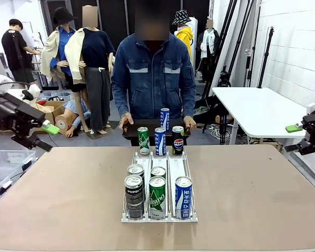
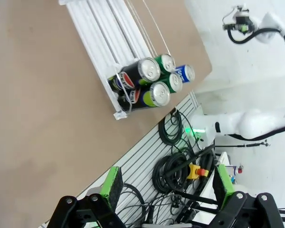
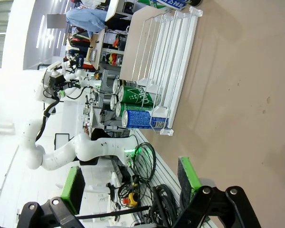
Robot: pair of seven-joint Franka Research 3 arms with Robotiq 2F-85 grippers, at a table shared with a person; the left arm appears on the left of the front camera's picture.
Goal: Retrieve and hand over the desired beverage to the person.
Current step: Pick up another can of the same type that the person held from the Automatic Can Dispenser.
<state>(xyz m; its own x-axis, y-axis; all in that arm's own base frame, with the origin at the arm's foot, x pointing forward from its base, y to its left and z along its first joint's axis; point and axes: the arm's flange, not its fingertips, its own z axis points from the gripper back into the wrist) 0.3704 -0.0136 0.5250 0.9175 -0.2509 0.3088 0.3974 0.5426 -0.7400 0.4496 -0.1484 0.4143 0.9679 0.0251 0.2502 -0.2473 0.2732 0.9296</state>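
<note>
The person [image 1: 156,73] stands at the table's [image 1: 68,199] 12 o'clock edge, both hands on a black tray [image 1: 132,132] that carries one upright can [image 1: 160,141]. A white rack [image 1: 170,168] lies mid-table. Five more cans [image 1: 157,197] are bunched at its 6 o'clock end: black Pepsi, green and blue in front, two behind. The left gripper [image 2: 167,183] hangs off the table at 9 o'clock and the right gripper [image 3: 130,180] at 3 o'clock. Both are released, with their jaws spread wide on nothing.

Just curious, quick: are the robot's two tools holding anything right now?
Left black tool with green pads: open, holding nothing.
Right black tool with green pads: open, holding nothing.
</note>
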